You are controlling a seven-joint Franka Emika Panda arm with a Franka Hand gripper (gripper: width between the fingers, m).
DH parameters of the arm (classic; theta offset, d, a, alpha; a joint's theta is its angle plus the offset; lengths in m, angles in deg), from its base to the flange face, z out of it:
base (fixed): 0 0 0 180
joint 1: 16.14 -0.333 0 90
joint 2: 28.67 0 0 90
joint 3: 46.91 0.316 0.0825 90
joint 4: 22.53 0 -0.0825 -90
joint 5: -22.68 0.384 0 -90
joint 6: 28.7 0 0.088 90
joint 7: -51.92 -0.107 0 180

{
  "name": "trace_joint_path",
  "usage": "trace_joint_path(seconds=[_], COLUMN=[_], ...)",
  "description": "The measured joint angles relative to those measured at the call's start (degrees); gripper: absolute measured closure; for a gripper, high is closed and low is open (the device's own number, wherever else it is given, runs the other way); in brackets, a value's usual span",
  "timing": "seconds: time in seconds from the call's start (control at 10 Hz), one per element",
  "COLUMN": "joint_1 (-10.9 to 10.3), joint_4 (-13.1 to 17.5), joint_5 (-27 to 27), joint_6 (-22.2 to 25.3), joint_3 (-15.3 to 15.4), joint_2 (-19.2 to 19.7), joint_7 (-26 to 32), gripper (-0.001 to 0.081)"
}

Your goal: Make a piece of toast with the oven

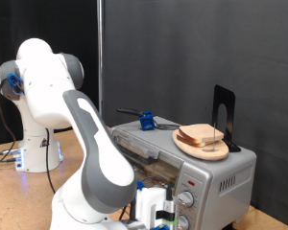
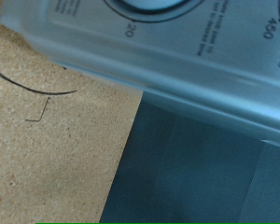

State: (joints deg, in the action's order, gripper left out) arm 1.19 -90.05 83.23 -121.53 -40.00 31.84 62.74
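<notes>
We see the oven [image 1: 187, 158] standing at the exterior view's lower right, silver-grey, with its glass door upright and closed. On its top sits a round wooden plate [image 1: 201, 146], and the piece of toast [image 1: 204, 135] lies on that plate, seemingly on top of a second slice; nothing is on the rack yet as far as we can make out. Behind it a black bracket [image 1: 224, 107] stands upright, and a small blue clamp [image 1: 145, 122] rests on the oven's top towards the exterior view's left.

The gripper [image 1: 159, 213] hangs low at the bottom edge of the exterior view, just beside the oven's knobs [image 1: 185, 199] and in front of the closed door. Its fingers do not show in the wrist view, which gives only the dial face [image 2: 191, 37] with numbers 20, 450 and 400, the wooden tabletop [image 2: 47, 140] and a dark cloth [image 2: 196, 168], so we cannot tell whether the jaws are spread or closed. It holds nothing that we can see.

We judge the work to be around the door and controls, with the bread not yet loaded. To do this well we keep the hand clear of the door's edge and approach the knobs squarely, since a glancing touch could shove the light oven and tip the plate above
</notes>
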Motion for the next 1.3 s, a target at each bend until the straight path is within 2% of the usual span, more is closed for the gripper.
trace_joint_path(seconds=[0.5,0.9,1.0,1.1,1.2,1.3], joint_1=[-0.09,-0.60,-0.66,-0.70,-0.74,-0.75], joint_4=[-4.56,-5.81,-6.05,-6.19,-6.32,-6.39], joint_5=[-0.06,0.02,0.02,0.03,0.06,0.14], joint_6=[-0.37,-3.13,-3.52,-3.85,-4.02,-4.03], joint_3=[-0.01,0.10,0.10,0.11,0.12,0.18], joint_2=[-2.18,-2.56,-2.56,-2.56,-2.56,-2.56], joint_7=[-0.35,0.05,0.05,0.05,0.05,0.05], gripper=[-0.0002,-0.0002,0.0046,0.0046,0.0228,0.0228])
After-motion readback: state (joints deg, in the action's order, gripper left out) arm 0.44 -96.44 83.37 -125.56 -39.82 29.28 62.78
